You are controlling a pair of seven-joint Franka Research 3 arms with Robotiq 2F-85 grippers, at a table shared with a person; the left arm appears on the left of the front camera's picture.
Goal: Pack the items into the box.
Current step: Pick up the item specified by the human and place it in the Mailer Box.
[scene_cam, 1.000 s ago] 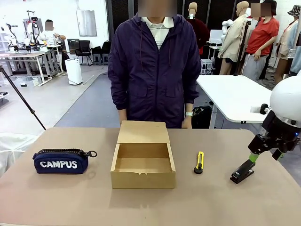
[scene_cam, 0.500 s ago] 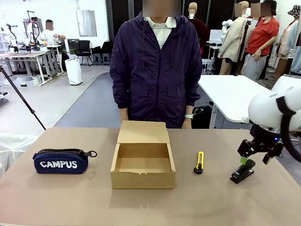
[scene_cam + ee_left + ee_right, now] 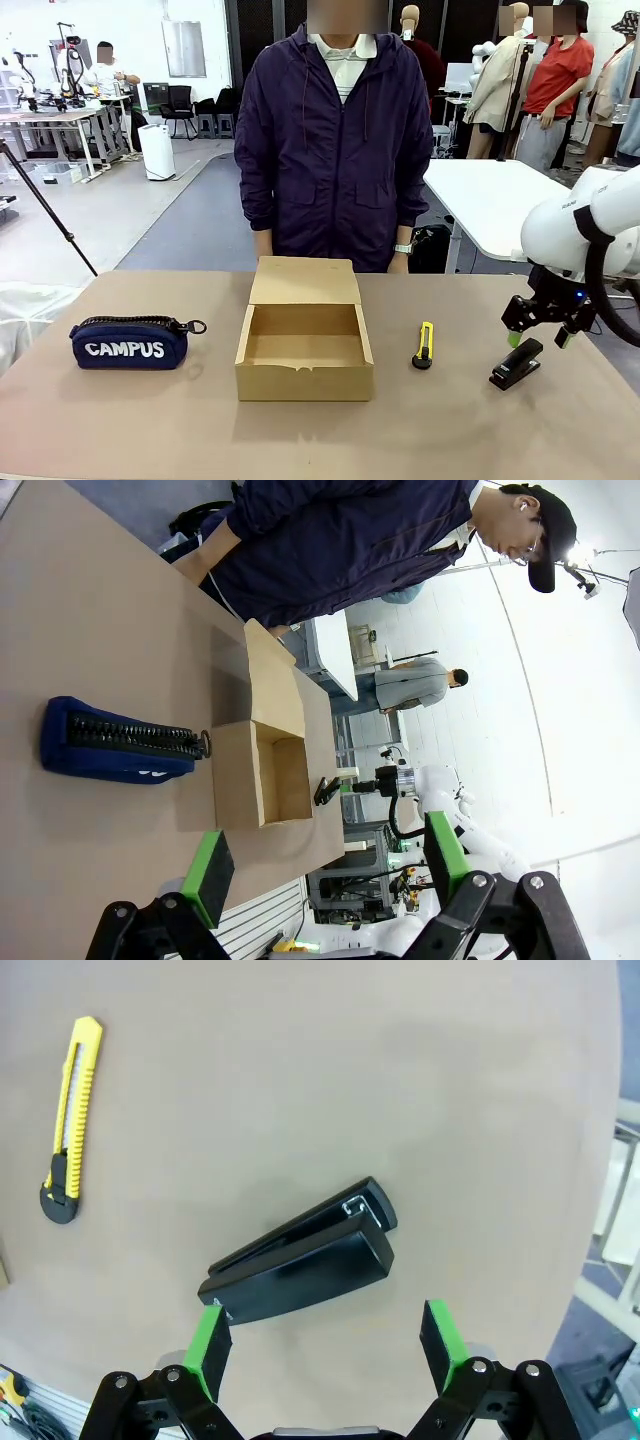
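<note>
Stapler (image 3: pixel 516 364) lies right of the knife (image 3: pixel 424 345) and the open box (image 3: pixel 304 382), and we hang our right gripper (image 3: pixel 538 338) wide above it to grab it; our left gripper (image 3: pixel 327 865) is wide too.

an open lab hall: white worktables (image 3: pixel 500 205), a tripod (image 3: pixel 45 207), office chairs (image 3: pixel 180 105) on bare grey floor (image 3: pixel 110 215).

Brown box (image 3: pixel 304 350), lid up, on the worktop (image 3: pixel 120 420); to its right a yellow knife (image 3: pixel 424 345), then a black stapler (image 3: pixel 515 364) beneath the wide-spread right gripper (image 3: pixel 538 338).
</note>
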